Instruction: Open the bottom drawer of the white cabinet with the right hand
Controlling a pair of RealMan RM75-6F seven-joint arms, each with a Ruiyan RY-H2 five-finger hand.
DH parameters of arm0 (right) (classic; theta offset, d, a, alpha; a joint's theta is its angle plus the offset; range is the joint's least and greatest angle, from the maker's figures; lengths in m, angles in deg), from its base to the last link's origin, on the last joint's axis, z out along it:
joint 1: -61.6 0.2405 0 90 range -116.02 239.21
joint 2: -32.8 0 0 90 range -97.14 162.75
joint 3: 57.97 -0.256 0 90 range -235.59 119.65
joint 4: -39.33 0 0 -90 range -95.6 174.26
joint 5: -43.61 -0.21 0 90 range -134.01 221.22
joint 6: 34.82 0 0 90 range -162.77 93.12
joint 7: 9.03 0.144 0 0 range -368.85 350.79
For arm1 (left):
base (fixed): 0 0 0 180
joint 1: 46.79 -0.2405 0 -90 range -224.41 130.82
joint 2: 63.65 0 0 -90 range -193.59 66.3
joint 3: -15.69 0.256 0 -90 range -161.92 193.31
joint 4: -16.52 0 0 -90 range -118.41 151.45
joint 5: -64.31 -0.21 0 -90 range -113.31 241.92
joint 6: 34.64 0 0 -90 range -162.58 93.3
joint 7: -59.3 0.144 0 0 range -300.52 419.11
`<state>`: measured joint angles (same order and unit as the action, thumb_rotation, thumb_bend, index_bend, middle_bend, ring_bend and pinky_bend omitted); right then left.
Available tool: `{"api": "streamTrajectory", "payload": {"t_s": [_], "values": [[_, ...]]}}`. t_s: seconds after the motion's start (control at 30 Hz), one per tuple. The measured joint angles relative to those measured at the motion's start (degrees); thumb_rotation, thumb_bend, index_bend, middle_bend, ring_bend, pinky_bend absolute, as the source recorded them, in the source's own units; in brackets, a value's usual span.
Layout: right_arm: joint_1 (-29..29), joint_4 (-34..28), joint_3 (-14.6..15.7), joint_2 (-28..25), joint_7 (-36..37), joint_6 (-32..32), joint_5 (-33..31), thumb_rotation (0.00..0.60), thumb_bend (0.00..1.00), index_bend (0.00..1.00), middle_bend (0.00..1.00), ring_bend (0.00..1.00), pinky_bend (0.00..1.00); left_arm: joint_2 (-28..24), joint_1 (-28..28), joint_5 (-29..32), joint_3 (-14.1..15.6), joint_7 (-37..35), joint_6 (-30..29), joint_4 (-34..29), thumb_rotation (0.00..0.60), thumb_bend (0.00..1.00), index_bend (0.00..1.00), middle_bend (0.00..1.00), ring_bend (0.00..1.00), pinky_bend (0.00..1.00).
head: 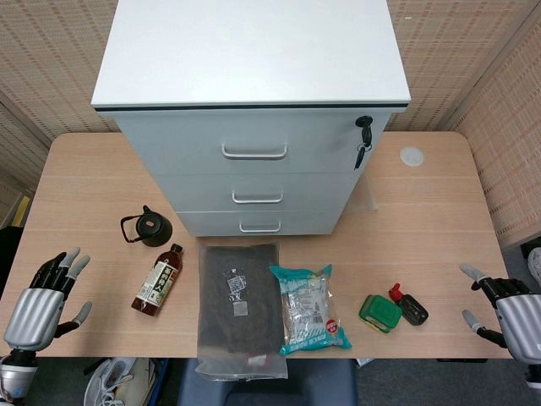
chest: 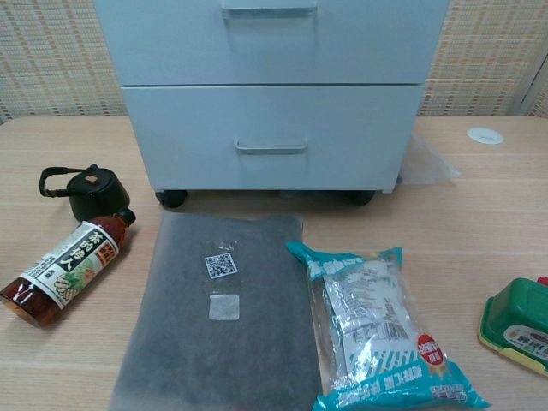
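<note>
White cabinet point(head: 254, 101); black teapot point(head: 150, 227); grey pouch point(head: 240, 306); teal-edged snack bag point(head: 309, 308); green box point(head: 379, 312); pale wood-grain desk point(head: 431, 228).

Head view looked steeply down from above the near table edge, taking in the whole table point(head: 439, 194) and the white cabinet point(head: 254, 51) top. Chest view sat low and close, facing the cabinet front at a downward tilt. Both shared the bottom drawer point(chest: 272, 137), teapot point(head: 149, 227), bottle point(chest: 67, 267), grey pouch point(chest: 223, 317) and snack bag point(head: 309, 308).
</note>
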<state>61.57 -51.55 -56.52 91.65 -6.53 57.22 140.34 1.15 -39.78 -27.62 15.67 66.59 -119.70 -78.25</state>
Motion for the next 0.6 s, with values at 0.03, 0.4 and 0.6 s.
{"api": "streamTrajectory", "payload": {"t_s": [0.03, 0.4, 0.6], "values": [[0.2, 0.1, 0.0, 0.1, 0.0, -0.2, 0.1, 0.6, 0.22, 0.19, 0.43, 0.41, 0.39, 0.0, 0.0, 0.1, 0.0, 0.2, 0.1, -0.1, 0.6, 0.32, 0.09, 0.0, 0.03, 0.11], [1.3, 0.5, -0.2, 0.6, 0.6, -1.1, 0.9, 0.6, 0.22, 0.19, 0.45, 0.41, 0.39, 0.0, -0.2, 0.2, 0.0, 0.9, -0.1, -0.7, 0.6, 0.32, 0.09, 0.0, 0.03, 0.11], [3.7, -1.8, -1.3, 0.8, -2.3, -3.9, 1.0, 0.6, 0.23, 0.19, 0.56, 0.54, 0.42, -0.1, -0.2, -0.1, 0.1, 0.8, -0.4, -0.8, 0.6, 0.32, 0.09, 0.0, 0.03, 0.11]]}}
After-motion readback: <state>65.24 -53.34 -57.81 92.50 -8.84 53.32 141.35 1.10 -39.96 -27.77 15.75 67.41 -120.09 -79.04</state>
